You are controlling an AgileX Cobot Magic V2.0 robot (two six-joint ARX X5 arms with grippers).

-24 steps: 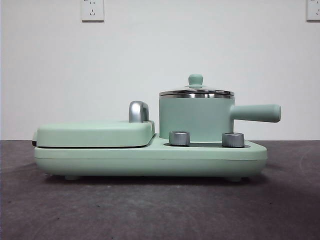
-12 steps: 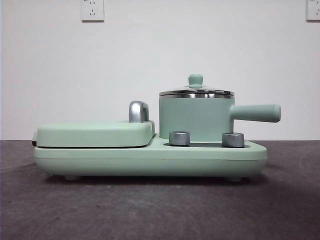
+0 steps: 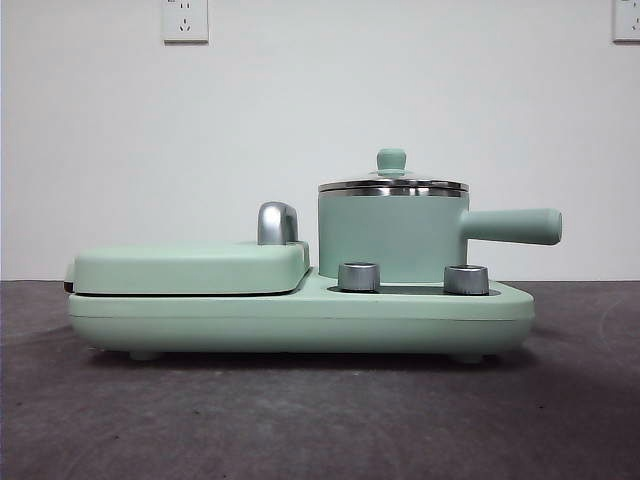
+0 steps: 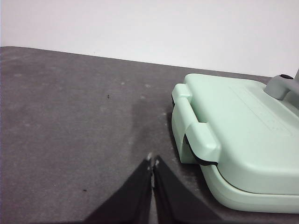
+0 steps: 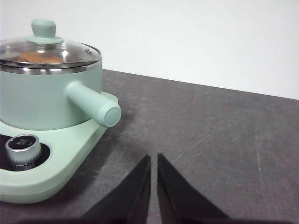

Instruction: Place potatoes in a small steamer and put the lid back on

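I'm seeing the lid (image 3: 392, 185) sitting on the small steamer (image 3: 390, 238), which is standing on the right end of the cooker base (image 3: 300, 315) on the tabletop (image 3: 300, 420), potatoes (image 5: 39, 57) showing orange through the glass. Left hand (image 4: 152, 162) is hovering empty, jaws pressed together, beside the griddle cover (image 4: 243, 135); right hand (image 5: 153, 158) is idling near the steamer's handle, jaws nearly together, gripping nothing.

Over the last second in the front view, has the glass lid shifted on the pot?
No. The lid sits level on the small steamer, its knob at the same spot under the wall socket line.
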